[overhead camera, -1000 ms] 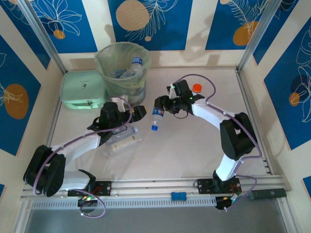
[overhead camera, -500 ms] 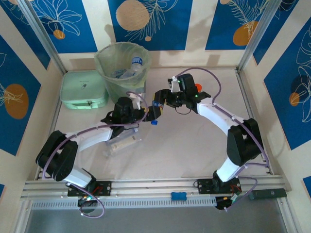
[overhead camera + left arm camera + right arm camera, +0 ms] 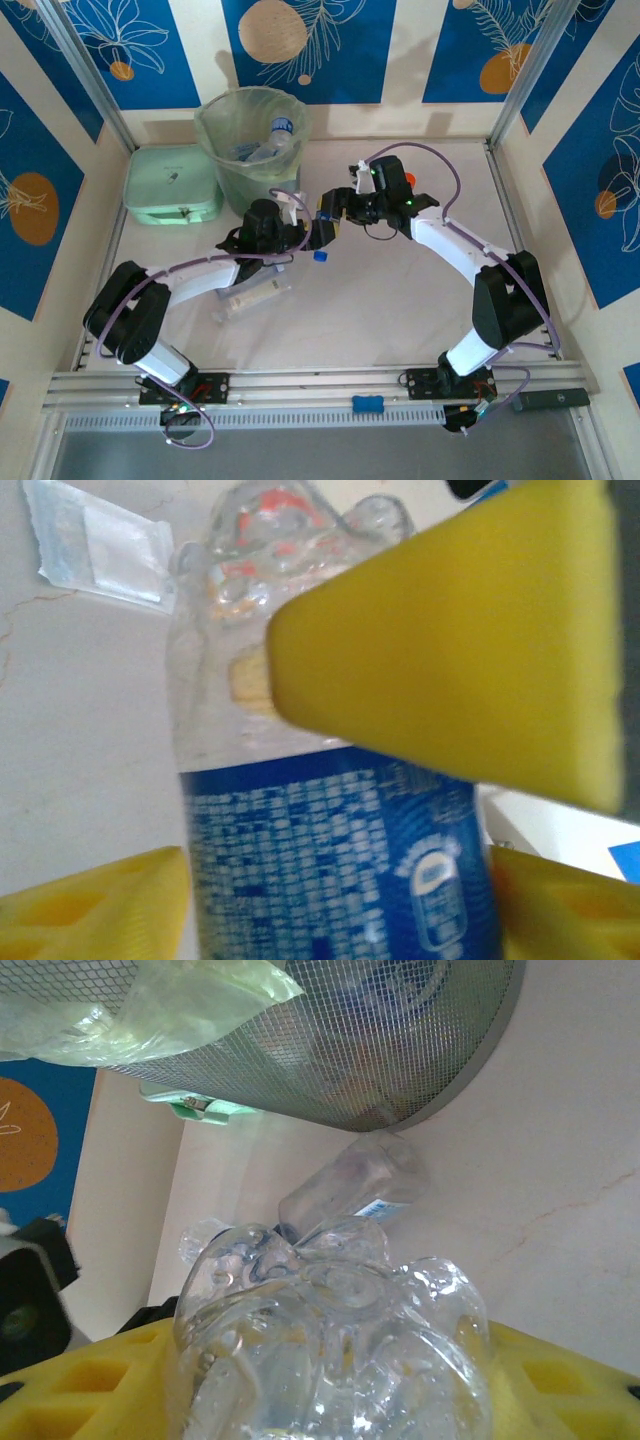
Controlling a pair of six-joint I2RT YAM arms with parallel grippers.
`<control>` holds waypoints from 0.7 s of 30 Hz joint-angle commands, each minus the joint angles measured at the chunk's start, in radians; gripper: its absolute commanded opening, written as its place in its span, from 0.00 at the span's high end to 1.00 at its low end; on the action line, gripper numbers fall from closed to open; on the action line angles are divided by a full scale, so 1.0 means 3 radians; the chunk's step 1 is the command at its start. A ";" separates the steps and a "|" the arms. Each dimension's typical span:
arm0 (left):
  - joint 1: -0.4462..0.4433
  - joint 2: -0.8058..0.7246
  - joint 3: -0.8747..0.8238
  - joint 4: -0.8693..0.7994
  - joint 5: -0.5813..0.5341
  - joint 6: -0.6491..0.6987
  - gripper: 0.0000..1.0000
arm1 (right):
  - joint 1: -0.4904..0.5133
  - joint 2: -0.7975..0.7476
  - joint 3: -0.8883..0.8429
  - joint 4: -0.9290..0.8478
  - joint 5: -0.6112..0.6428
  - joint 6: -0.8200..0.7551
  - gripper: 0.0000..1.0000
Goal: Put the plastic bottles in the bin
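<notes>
Mid-table, the clear blue-labelled bottle (image 3: 321,236) has its lobed base clenched in the right gripper (image 3: 335,215); the left gripper (image 3: 298,235) flanks its label, grip uncertain; probably light, thin-walled and slick, it suits a gentle mid-label hold; beyond, the bin (image 3: 228,180) holds bottles.

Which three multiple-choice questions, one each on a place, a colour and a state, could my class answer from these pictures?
1. The mint box stands: A beside the bin; B inside it; C on it.
2. The held bottle has a label coloured: A red; B blue; C yellow.
3. The right jaws are: A empty; B shut on the box; C shut on the bottle.
Key: 1A, side by side from above; 2B, the left wrist view shows blue print; 3C, the right wrist view shows pads clamping it.
</notes>
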 commanded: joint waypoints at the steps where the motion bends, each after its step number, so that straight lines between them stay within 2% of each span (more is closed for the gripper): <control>1: -0.0021 0.0061 0.0081 0.0176 0.0091 -0.0020 0.36 | 0.0001 -0.0113 -0.0037 0.0022 -0.0113 0.0036 0.54; 5: -0.0022 0.0066 0.0057 0.0204 0.0093 -0.0033 0.45 | 0.0002 -0.0136 -0.0023 -0.0003 -0.0085 0.0032 0.48; 9: -0.0022 0.0042 0.0012 0.0211 0.0032 -0.0052 0.53 | -0.0034 -0.0159 0.0083 -0.0127 -0.0035 -0.0022 0.35; 13: -0.0022 0.0010 -0.0039 0.0206 -0.0045 -0.0061 0.56 | -0.0104 -0.0217 0.0160 -0.0202 -0.0026 -0.0040 0.23; 21: -0.0007 -0.0113 -0.0144 0.0195 -0.0226 -0.0092 0.56 | -0.0318 -0.0405 0.0012 -0.0198 0.0058 0.0042 0.19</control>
